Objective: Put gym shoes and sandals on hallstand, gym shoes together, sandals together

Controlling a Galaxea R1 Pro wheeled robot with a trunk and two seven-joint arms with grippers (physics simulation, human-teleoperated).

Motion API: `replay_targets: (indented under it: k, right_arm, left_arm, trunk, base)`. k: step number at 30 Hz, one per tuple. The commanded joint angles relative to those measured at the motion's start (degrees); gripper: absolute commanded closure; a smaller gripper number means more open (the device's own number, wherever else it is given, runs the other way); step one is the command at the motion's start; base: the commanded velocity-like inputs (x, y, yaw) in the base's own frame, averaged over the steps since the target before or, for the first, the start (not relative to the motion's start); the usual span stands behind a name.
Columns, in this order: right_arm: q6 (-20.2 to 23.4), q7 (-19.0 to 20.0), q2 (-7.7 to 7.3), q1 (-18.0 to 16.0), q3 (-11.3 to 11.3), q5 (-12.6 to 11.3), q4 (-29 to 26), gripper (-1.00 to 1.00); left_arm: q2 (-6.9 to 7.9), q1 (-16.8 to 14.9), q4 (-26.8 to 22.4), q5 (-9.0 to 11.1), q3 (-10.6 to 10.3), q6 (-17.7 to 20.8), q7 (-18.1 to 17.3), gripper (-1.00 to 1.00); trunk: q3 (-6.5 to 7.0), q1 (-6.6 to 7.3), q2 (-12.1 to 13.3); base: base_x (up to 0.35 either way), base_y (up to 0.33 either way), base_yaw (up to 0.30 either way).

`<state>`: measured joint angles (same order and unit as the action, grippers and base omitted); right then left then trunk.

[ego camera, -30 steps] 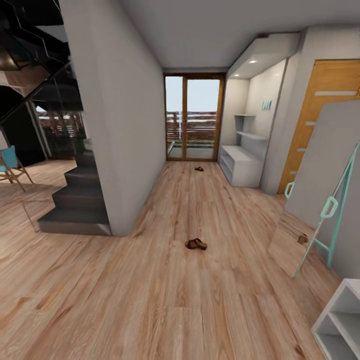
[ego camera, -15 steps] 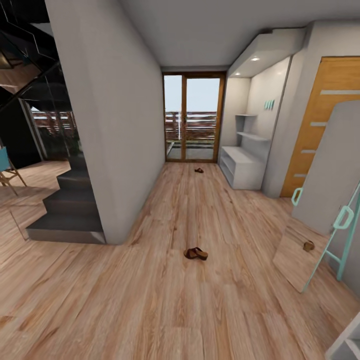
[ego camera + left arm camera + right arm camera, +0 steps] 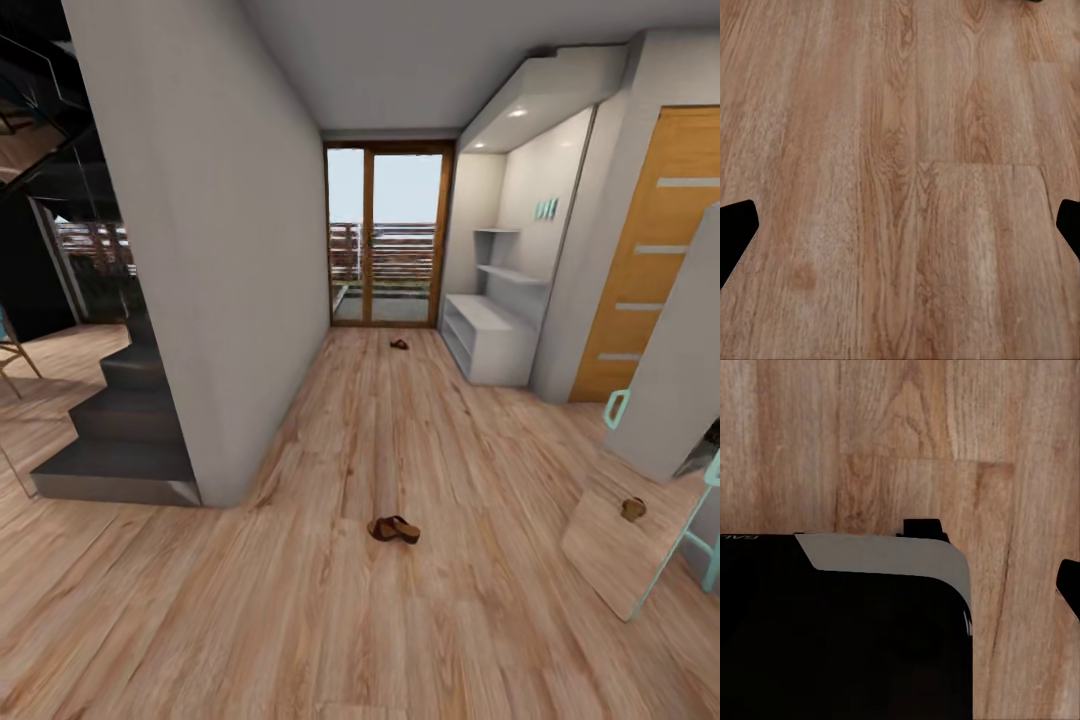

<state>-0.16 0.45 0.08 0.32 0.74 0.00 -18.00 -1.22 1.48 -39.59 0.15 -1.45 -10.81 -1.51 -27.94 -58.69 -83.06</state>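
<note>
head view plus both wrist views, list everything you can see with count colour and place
sandals: two, brown, one on the near floor mid-corridor, one far off by the glass door
hallstand: one, pale grey-white, right wall near the far end
corridor floor: light brown wood planks, throughout
glass door: one, wood-framed, corridor's end
stairs: one flight, dark grey, left of the wall
wooden door: one, orange-brown, right wall
mirror: one, teal-framed, leaning at right
left gripper: black fingertips apart, over bare floor
right gripper: one black fingertip visible, beside a black robot part
</note>
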Motion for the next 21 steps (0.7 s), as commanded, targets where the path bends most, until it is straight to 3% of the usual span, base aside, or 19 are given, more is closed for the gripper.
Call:
replay_targets:
  k: [1,12,21]
  right_arm:
    - [0.0,0.0,0.01,0.0,0.1,0.0,-0.1,-1.00]
    - [0.0,-0.1,0.01,0.0,0.1,0.0,-0.1,-1.00]
    - [0.0,-0.2,-0.02,0.0,0.2,0.0,0.0,-1.00]
  left_arm:
    - [-0.01,0.0,-0.1,0.0,0.0,-0.1,-0.2,-1.00]
    - [-0.01,0.0,-0.1,0.0,0.0,-0.1,-0.2,-1.00]
    - [-0.01,0.0,-0.1,0.0,0.0,-0.1,-0.2,-1.00]
  trunk:
    - [-0.03,-0.04,0.0]
    - [-0.03,-0.04,0.0]
    - [-0.03,-0.04,0.0]
  base:
    - [0.346,0.000,0.004]
    - [0.346,-0.048,0.112]
    - [0.346,-0.103,0.031]
